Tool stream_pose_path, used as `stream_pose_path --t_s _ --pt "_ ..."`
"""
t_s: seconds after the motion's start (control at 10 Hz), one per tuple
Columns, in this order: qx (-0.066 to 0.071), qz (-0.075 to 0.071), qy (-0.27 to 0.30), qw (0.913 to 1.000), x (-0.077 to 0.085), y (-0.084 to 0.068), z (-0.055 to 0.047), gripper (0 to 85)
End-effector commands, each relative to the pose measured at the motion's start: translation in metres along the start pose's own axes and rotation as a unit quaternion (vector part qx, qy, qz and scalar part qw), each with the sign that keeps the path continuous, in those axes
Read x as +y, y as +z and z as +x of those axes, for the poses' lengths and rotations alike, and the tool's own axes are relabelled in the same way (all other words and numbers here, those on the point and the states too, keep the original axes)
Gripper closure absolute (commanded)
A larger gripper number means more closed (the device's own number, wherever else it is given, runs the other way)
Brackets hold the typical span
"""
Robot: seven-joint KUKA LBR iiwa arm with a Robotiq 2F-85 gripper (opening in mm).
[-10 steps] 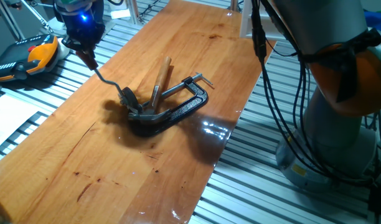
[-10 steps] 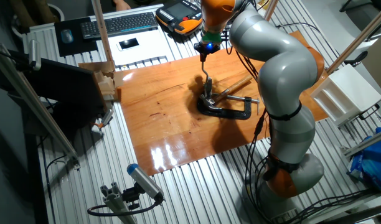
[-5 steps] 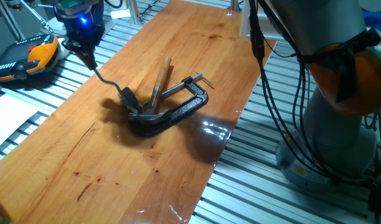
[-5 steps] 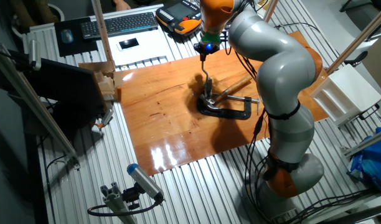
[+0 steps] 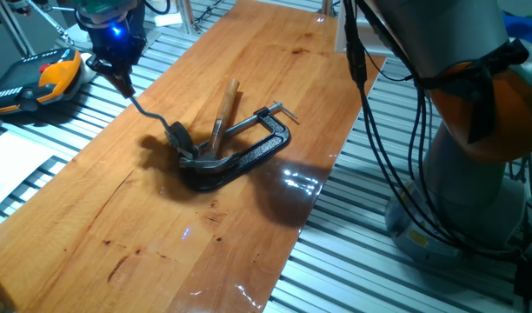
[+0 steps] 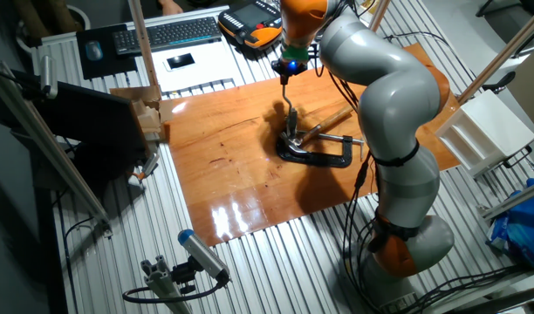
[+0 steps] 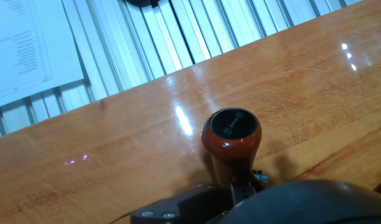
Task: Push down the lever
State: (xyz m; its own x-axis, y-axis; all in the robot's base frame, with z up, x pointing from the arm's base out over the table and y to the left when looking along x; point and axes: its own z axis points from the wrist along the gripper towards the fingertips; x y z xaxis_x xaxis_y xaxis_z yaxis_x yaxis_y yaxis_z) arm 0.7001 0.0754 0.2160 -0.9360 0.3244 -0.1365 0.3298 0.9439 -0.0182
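Observation:
The lever (image 5: 150,114) is a thin bent silvery rod rising from a small bracket (image 5: 180,139) on the wooden table (image 5: 266,61). In the other fixed view the lever (image 6: 291,112) stands up under the hand. Its round reddish knob (image 7: 232,132) with a dark top fills the middle of the hand view; in the fixed views the hand hides it. My gripper (image 5: 123,83) sits right at the lever's upper end, the narrow reddish-brown end of the handle showing below it. It also shows in the other fixed view (image 6: 285,77). Dark gripper parts show just below the knob in the hand view.
A black C-clamp (image 5: 249,155) and a wooden-handled hammer (image 5: 224,106) lie against the bracket. An orange and black pendant (image 5: 42,80) lies left of the table. A white paper (image 7: 28,50) lies on the slatted bench. The arm's base (image 5: 475,183) stands to the right.

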Motion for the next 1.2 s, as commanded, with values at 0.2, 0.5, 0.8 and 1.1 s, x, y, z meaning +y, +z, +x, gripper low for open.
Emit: stream_pose_path --t_s 0.2,0.5,0.8,1.1 --pt "-0.001 -0.001 0.000 1.0000 0.001 0.006 -0.002 85.0" --pt "0.000 -0.006 -0.002 1.0000 -0.002 0.013 -0.009 85.0" --pt "0.001 -0.008 -0.004 1.0000 -0.005 0.017 -0.014 85.0" --pt "0.000 -0.008 -0.001 1.0000 -0.003 0.024 -0.015 85.0"
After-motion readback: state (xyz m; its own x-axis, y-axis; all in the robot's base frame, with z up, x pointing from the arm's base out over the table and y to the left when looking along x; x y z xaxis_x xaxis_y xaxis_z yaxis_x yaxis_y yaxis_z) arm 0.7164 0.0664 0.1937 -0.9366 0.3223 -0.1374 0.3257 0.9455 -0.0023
